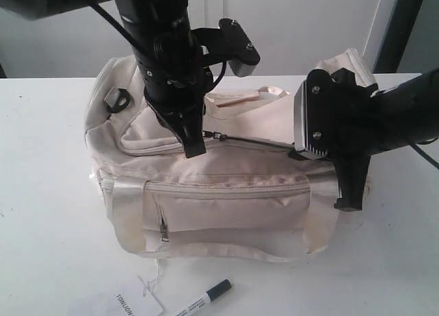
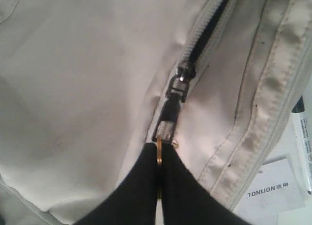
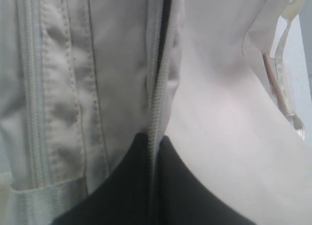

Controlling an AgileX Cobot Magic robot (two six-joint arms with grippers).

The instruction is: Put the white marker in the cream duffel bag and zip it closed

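While left gripper (image 2: 159, 159) pinches the bag's (image 1: 226, 192) ring pull (image 2: 159, 151) and right gripper (image 3: 155, 142) clamps its zipper seam (image 3: 157, 88), draw straight along the teeth; marker (image 1: 206, 299) lies before bag.

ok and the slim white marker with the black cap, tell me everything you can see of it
The slim white marker looks like plastic, with a black cap and dark print along its barrel. It lies flat and slanted on the white table, outside and in front of the cream fabric duffel bag, cap end nearer the bag. Its tail end is cut off by the exterior view's edge. A white paper tag lies beside it, apart. Nothing holds it.
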